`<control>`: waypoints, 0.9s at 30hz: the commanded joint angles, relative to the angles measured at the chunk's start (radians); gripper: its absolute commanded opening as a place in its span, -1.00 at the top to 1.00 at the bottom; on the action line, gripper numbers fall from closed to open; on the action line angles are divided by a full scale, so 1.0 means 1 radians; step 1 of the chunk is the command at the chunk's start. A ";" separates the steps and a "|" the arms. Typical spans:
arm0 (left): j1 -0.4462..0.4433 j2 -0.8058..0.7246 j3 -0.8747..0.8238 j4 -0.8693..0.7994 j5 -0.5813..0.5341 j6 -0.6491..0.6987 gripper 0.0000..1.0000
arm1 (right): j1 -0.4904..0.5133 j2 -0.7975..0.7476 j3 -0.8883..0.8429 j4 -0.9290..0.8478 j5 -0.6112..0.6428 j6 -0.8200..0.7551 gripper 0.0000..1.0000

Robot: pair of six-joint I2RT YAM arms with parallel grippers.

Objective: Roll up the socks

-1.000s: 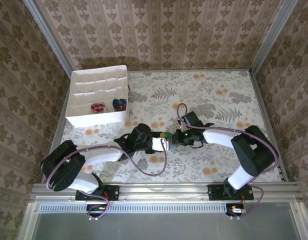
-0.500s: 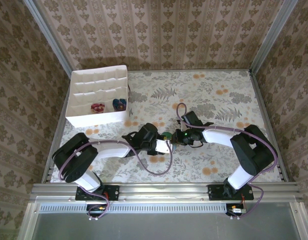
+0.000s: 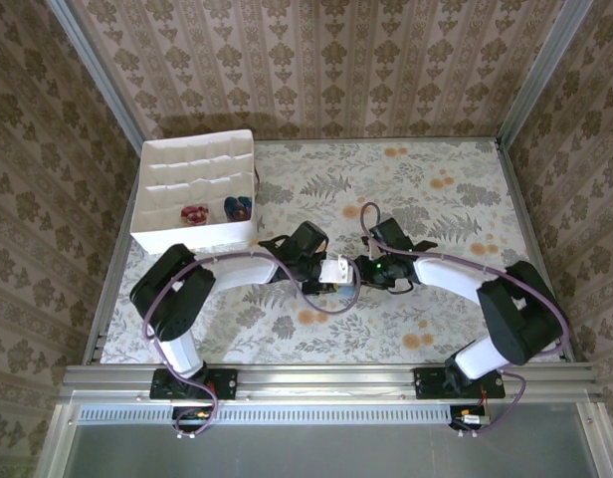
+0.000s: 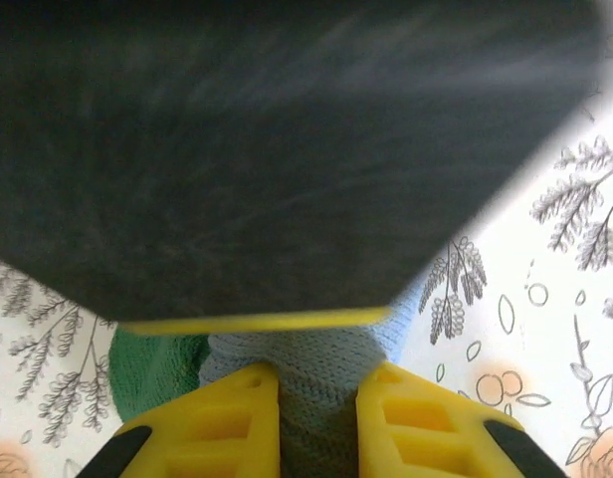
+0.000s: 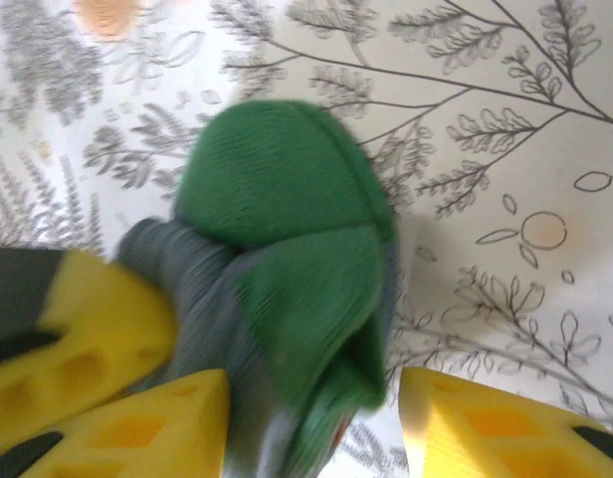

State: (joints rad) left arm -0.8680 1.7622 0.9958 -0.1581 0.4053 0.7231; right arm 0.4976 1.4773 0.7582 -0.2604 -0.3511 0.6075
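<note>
The counter [image 3: 456,199] is covered in a pale cloth printed with grey fern sprays, outlined leaves and scattered orange blossoms, and it sits in a booth of brown damask wallpaper [image 3: 326,70] that rises on three sides, with metal posts in the far corners and an aluminium rail [image 3: 326,378] along the lower edge of the top view. In the upper left of that view a white partitioned box [image 3: 167,234] stands against the left wall; its front row holds a reddish rolled sock [image 3: 194,213] and, just beside it, a bluish rolled sock [image 3: 238,207]. The two arms meet at the centre of the cloth, the left claw [image 3: 338,271] and right claw [image 3: 358,271] almost touching. In the left wrist view the left claw [image 4: 318,398] is clamped on the grey-blue sock [image 4: 311,363], the knit squeezed between its yellow fingers [image 4: 227,423], with the green toe at the lower left. In the right wrist view the right claw [image 5: 314,398] stands apart, its right finger clear of the bundled sock [image 5: 287,229], which lies on the cloth between the fingers, green toe uppermost, a yellow finger of the other claw pressed against its left side.
</note>
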 commanded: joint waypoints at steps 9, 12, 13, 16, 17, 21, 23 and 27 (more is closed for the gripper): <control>0.041 0.150 0.099 -0.294 0.211 -0.249 0.96 | 0.007 -0.147 -0.096 0.012 0.082 0.063 -0.06; 0.047 0.169 0.102 -0.280 0.219 -0.287 0.96 | 0.014 -0.118 -0.100 0.036 0.070 0.083 -0.06; 0.051 0.175 0.104 -0.276 0.218 -0.301 0.96 | 0.017 -0.110 -0.100 0.036 0.071 0.086 -0.06; 0.063 0.184 0.094 -0.244 0.223 -0.345 0.95 | 0.028 -0.092 -0.109 0.060 0.063 0.103 -0.06; 0.063 0.184 0.088 -0.230 0.228 -0.353 0.94 | 0.034 -0.092 -0.112 0.077 0.059 0.111 -0.06; 0.063 0.186 0.082 -0.206 0.230 -0.377 0.90 | 0.062 -0.006 -0.098 0.108 0.047 0.127 -0.02; 0.063 0.182 0.080 -0.194 0.224 -0.385 0.86 | 0.071 0.033 -0.084 0.101 0.048 0.131 0.09; 0.058 0.139 0.052 -0.152 0.176 -0.379 0.69 | 0.078 0.096 -0.053 0.057 0.058 0.127 0.58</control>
State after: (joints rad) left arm -0.7952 1.8809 1.1065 -0.2699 0.6689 0.3691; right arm 0.5468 1.4998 0.7055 -0.1368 -0.2844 0.7364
